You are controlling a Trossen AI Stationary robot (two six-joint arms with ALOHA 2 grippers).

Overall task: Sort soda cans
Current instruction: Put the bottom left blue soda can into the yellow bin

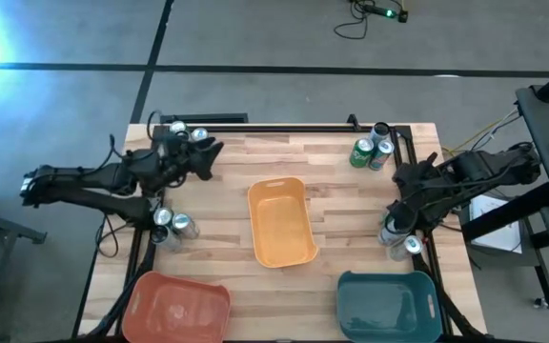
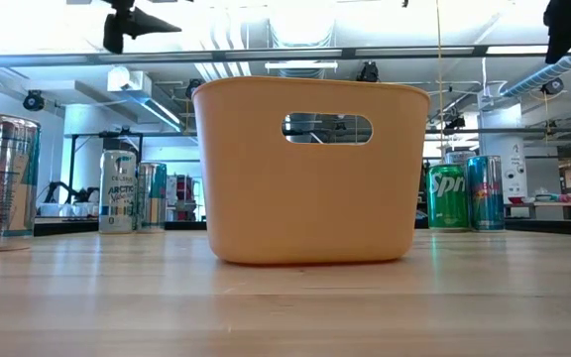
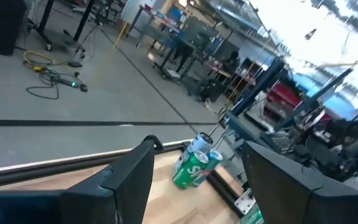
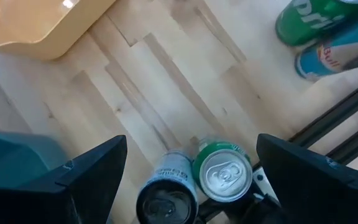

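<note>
Four clusters of cans (image 1: 371, 151) stand near the bench (image 1: 227, 205) corners, about two or three in each; one of three bins (image 1: 280, 222) sits between. Left gripper (image 1: 210, 152) and right gripper (image 1: 396, 211) both hang spread, empty.

high view looks straight down; low view sits level, sharing orange bin (image 1: 280, 221)
</note>
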